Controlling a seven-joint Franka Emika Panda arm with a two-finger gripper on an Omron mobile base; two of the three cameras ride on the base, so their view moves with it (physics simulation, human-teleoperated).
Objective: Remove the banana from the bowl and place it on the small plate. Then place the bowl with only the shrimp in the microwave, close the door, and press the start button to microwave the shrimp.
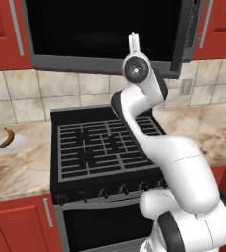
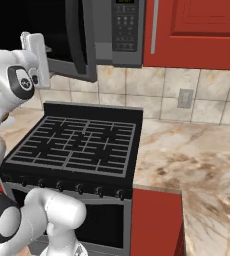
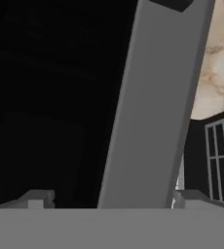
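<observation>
Matt grey microwave (image 1: pixel 105 64) frame, glossy black stove (image 1: pixel 105 147) with metal grate, mottled stone-look counter (image 2: pixel 197 160), tiled wall.

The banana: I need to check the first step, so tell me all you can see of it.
The banana is small and curved, brownish-yellow with dark ends. It lies flat on the small plate, a white round plate on the marbled counter left of the stove. It touches nothing but the plate and lies far from the arm.

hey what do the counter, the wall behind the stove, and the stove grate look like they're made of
Counter: polished stone, likely marble, going by its beige surface with brown veins. Wall: matte ceramic or stone tile, beige squares split by grout lines. Stove grate: matte metal, probably cast iron, given its grey bars.
</observation>
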